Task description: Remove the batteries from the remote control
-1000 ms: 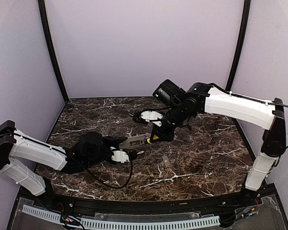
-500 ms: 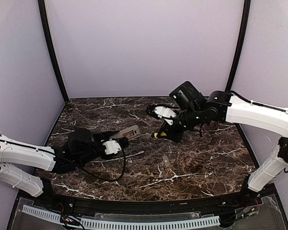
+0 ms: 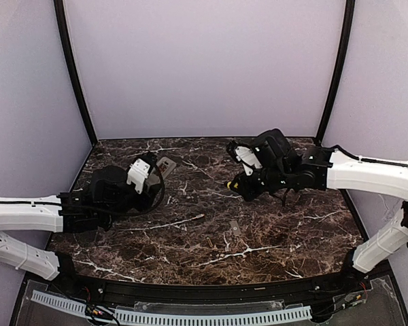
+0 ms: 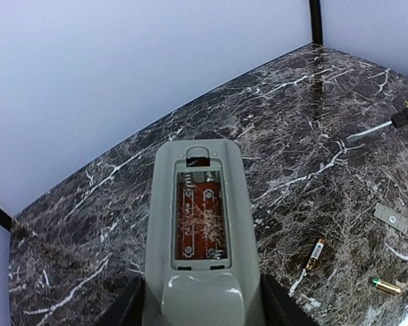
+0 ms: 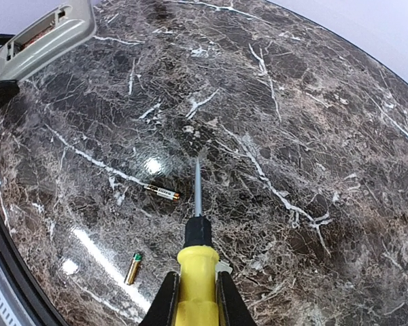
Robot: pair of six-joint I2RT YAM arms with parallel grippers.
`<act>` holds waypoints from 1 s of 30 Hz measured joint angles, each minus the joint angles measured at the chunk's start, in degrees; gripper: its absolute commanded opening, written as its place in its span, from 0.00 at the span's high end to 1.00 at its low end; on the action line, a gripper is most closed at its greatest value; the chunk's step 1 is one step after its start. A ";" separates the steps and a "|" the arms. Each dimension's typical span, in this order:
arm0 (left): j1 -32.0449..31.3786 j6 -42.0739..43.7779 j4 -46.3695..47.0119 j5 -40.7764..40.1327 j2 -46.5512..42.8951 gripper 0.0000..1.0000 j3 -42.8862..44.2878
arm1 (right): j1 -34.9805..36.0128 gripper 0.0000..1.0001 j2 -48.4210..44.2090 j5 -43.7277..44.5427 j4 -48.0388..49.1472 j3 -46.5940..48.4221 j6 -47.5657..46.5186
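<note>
The left claw (image 4: 202, 309) pinches the remote (image 4: 202, 272) and holds it above the desk (image 4: 292, 149). Its battery hole (image 4: 200, 216) is empty. The two batteries (image 4: 315, 254) lie loose on the desk, so the job looks done, and the right claw (image 5: 197, 307) pinches a screwdriver (image 5: 196, 268).

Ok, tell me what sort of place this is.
Probably a robot lab test cell: plain lilac walls and black frame posts enclose a marble-patterned table, with two white arms mounted at its near edge.
</note>
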 measured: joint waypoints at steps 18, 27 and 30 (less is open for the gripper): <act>0.00 -43.85 -20.11 -6.14 18.29 1.00 4.50 | -0.02 1.00 4.94 6.84 8.00 -3.19 21.03; 0.00 -49.99 -19.65 -5.62 23.32 0.87 4.50 | -0.04 1.00 8.90 8.50 11.50 -3.32 25.46; 0.00 -51.08 -19.15 -4.96 23.82 0.79 4.48 | -0.07 1.00 10.12 8.74 12.68 -3.32 25.83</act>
